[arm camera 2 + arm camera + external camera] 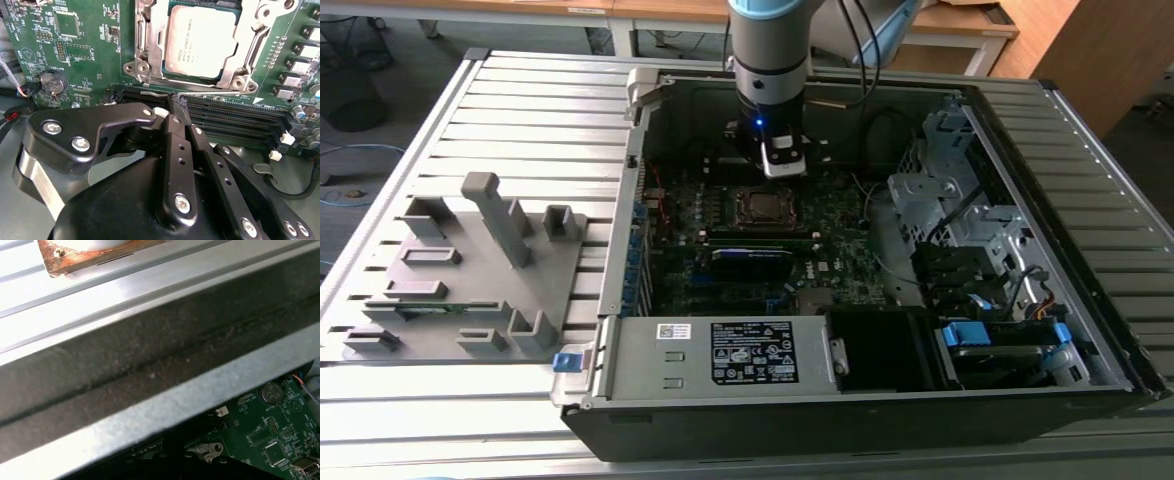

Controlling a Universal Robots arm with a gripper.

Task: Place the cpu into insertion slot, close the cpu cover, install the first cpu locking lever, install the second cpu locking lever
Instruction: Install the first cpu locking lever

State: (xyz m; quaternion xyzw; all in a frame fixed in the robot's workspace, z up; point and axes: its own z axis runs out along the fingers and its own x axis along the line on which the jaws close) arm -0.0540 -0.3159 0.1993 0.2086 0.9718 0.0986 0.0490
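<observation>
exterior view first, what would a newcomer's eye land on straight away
The robot arm reaches down into the open computer case on the slatted table. In the second wrist view, the silver cpu sits framed by the metal cover, with the black gripper closed just beside it.

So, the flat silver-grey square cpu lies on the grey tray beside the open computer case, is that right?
No: the cpu lies in the silver-rimmed insertion slot on the green motherboard inside that case, as the second wrist view shows.
</observation>
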